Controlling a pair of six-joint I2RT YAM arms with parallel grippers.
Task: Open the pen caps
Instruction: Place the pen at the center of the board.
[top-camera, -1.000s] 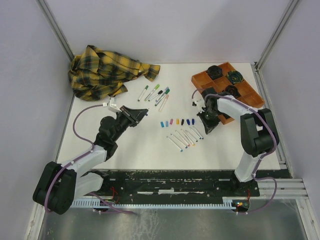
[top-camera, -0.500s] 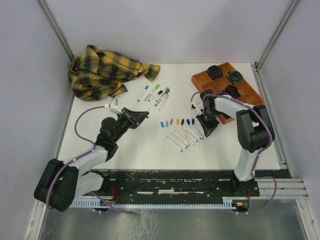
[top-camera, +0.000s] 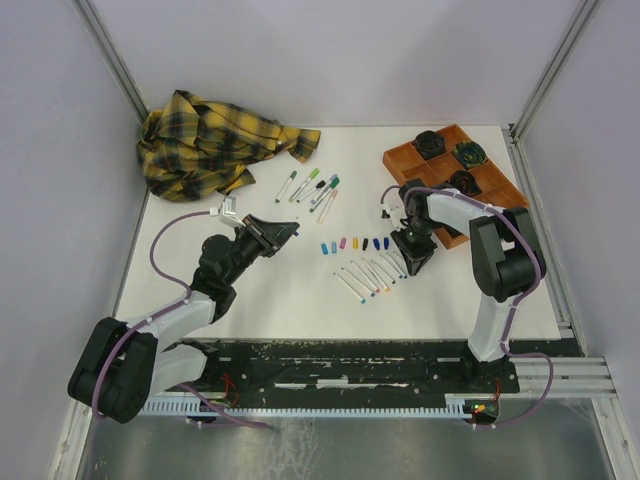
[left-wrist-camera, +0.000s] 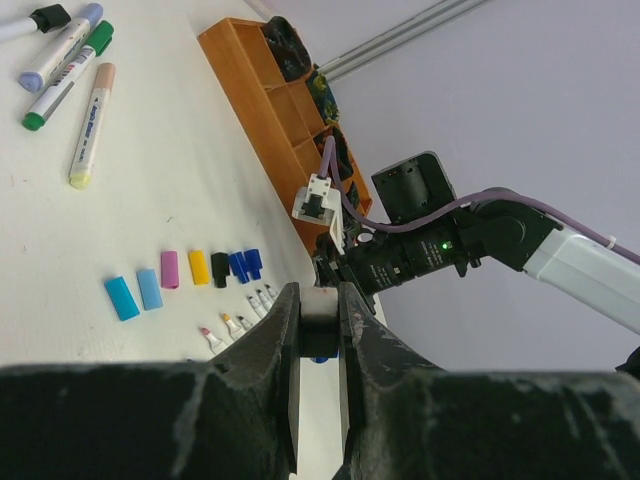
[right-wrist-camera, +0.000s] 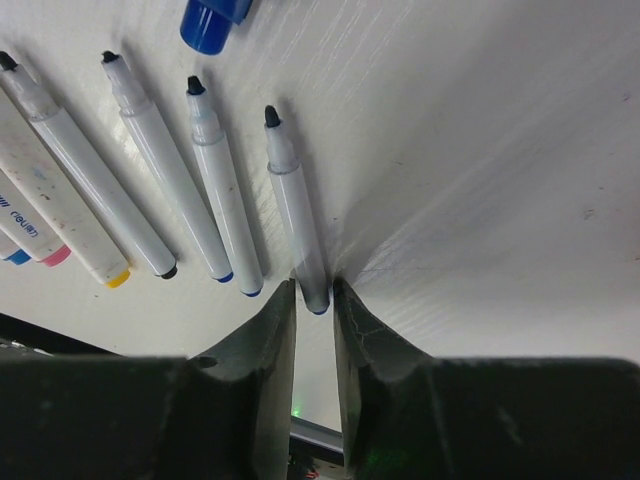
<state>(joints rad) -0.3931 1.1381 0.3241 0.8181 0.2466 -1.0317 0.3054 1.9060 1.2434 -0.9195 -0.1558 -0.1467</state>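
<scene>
The right gripper (right-wrist-camera: 313, 292) is reaching down low to the white table (top-camera: 250, 290). Its two fingers are standing on either side of the back end of a bare pen (right-wrist-camera: 295, 215) that is lying flat. I cannot tell if they are pinching it or letting it go. I think the arm is down there to lay this pen beside the other bare pens (right-wrist-camera: 150, 190), so they are all lying side by side with their tips pointing the same way. The left gripper (left-wrist-camera: 318, 300) is hanging up in the air, and its fingers are squeezing close on a small dark cap (left-wrist-camera: 320, 338). I am only guessing it is a cap, because so little of it is showing. It is probably holding it high so it is not bumping the other arm. The pen caps (left-wrist-camera: 199, 267) that are off are lying in a neat row on the table, just beyond the pen tips and between the two grippers. They are looking like short fat tubes: two light blue, one pink, one yellow, one black and two dark blue. Farther back, a few markers (top-camera: 312, 187) are wearing their caps, so the job is looking only partly done. The orange tray (left-wrist-camera: 245, 75) and the checked cloth (top-camera: 215, 145) are sitting off to the sides.
</scene>
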